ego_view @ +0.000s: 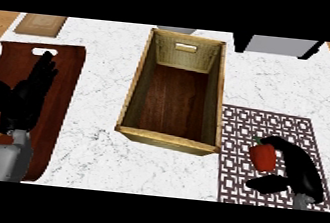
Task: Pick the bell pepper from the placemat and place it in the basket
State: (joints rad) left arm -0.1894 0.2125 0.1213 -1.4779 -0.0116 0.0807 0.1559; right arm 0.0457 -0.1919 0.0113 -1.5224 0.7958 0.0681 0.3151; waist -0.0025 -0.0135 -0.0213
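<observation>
My right robot hand (302, 169) shows at the lower right of the head view, its black fingers bent in an arc with the thumb well apart below them and the red bell pepper (262, 156) at the mouth of the gap, so this hand is open. The pepper sits over the patterned placemat (236, 130), at about the mat's middle, with its green stem pointing up towards the far side. The pepper rests on the mat and is not held. The placemat lies flat on the white marbled surface (94, 142), and its left edge is just beside the right wall of the basket (167, 140). The basket is a long, straw-coloured box with a dark wooden floor. It stands in the middle of the surface with its short end towards me, and a handle slot shows in its far wall. My left robot hand (22, 97) shows at the left edge, open, with fingers straight and pointing away from me. It is over a dark wooden cutting board (66, 74), which has a handle hole near its far end, and my grey forearm (0, 160) comes in below it. Well apart from both, a small tan mat (41, 24) lies at the far left corner. A grey box (282, 45) with a dark side stands at the far right edge.
</observation>
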